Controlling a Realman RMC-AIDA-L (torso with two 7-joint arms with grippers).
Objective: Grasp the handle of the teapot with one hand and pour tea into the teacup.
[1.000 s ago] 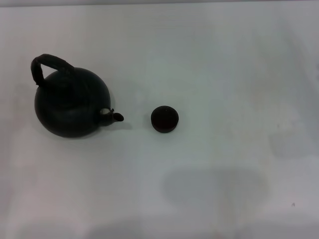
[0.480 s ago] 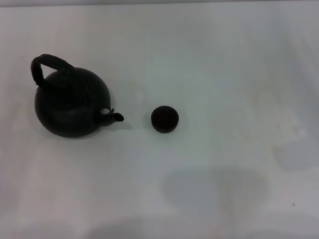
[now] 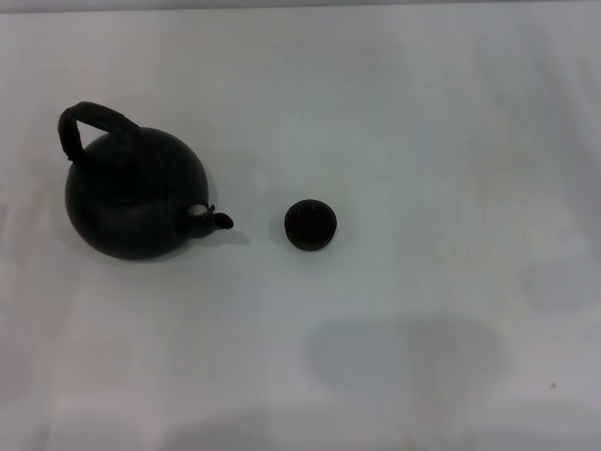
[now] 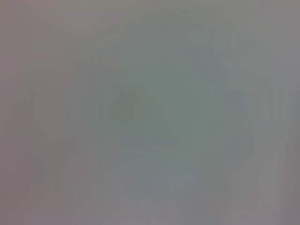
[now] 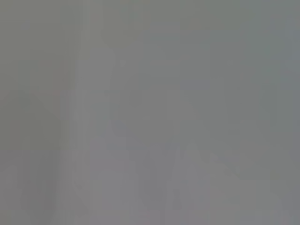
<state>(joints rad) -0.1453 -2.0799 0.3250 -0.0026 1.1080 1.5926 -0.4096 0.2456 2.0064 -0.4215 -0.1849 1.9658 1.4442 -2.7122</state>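
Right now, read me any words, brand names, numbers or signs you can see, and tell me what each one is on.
None: no text can be read in any view.
The teapot, its handle and the teacup are plain dark, with no label or mark.
The white table carries no print.
Both wrist views show only blank grey, with no writing.
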